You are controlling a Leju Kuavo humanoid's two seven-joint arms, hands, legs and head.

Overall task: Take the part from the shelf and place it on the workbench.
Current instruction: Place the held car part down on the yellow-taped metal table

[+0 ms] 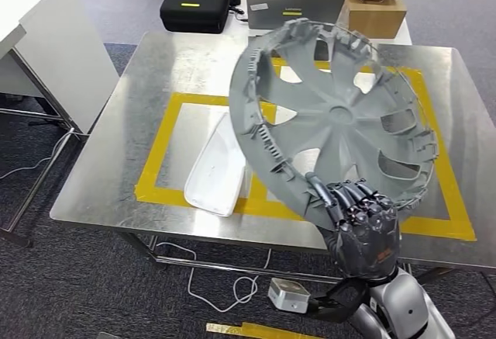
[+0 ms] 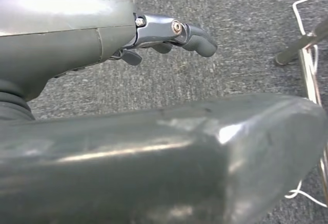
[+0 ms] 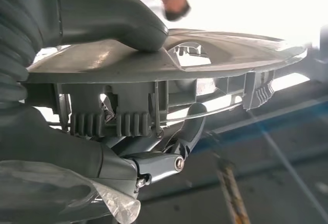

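1. Right hand gripped the grey wheel cover by its rim at six o'clock, thumb on one face, fingers behind.
2. It hung tilted over the bench, above the yellow tape frame; setting down remained.
3. Left hand hung empty, fingers loosely curled.

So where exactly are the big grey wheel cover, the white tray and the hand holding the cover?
wheel cover [image 1: 342, 114], head view, its hub.
white tray [image 1: 213, 170], head view, its flat middle.
right hand [image 1: 366, 226], head view, its knuckles.

white tray lies on left of yellow-taped area on workbench; bare metal beside it.
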